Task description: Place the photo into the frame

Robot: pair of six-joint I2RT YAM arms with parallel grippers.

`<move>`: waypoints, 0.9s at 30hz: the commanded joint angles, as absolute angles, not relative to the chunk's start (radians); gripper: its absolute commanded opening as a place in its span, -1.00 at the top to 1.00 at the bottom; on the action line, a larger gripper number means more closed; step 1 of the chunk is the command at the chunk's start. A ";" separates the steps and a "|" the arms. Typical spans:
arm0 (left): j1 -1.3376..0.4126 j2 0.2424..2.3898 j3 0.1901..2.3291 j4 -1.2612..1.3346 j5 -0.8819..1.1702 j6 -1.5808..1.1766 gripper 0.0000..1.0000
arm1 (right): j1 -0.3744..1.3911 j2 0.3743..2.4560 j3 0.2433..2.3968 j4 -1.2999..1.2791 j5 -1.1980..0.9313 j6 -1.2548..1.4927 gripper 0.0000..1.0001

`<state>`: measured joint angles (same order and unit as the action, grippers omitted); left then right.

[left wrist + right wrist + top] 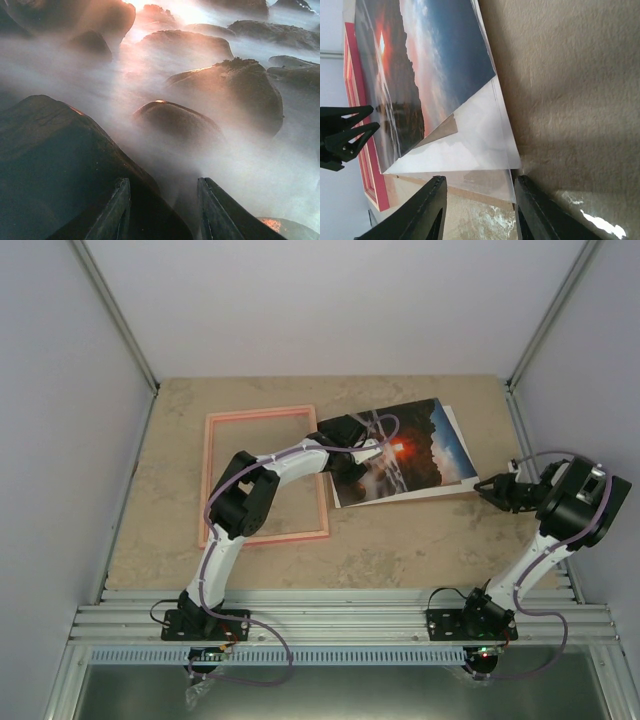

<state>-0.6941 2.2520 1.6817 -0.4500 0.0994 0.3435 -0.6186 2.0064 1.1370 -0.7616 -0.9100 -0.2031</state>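
Note:
The photo, a dark landscape with a red sun, lies face up right of the pink frame, its left edge by the frame's right rail. My left gripper is low over the photo's left part. In the left wrist view the print fills the picture and the gripper is open with nothing between its fingers. My right gripper stands open at the stack's near right corner. In the right wrist view the corner of a clear sheet under the photo reaches between its fingers.
A brown cardboard sheet shows through the clear sheet under the photo. The frame and my left gripper appear beyond the photo in the right wrist view. Grey walls close the beige table at left, right and back.

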 commanded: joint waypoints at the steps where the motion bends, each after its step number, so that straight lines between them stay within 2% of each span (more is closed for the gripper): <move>1: -0.706 2.301 1.673 -0.473 0.086 0.343 0.20 | -0.618 2.009 1.128 -0.799 -0.935 -0.212 0.25; 8: -0.707 2.301 1.674 -0.468 0.084 0.332 0.21 | -0.620 1.983 1.154 -0.827 -0.980 -0.217 0.50; 17: -0.709 2.304 1.678 -0.473 0.079 0.349 0.21 | -0.617 1.981 1.157 -0.817 -1.054 -0.211 0.72; 20: -0.709 2.304 1.678 -0.477 0.079 0.355 0.22 | -0.616 1.968 1.154 -0.818 -1.047 -0.209 0.70; 23: -0.709 2.304 1.679 -0.479 0.080 0.358 0.22 | -0.615 1.947 1.146 -0.813 -1.007 -0.201 0.56; 27: -0.709 2.310 1.682 -0.477 0.082 0.365 0.22 | -0.615 1.928 1.140 -0.800 -0.962 -0.178 0.59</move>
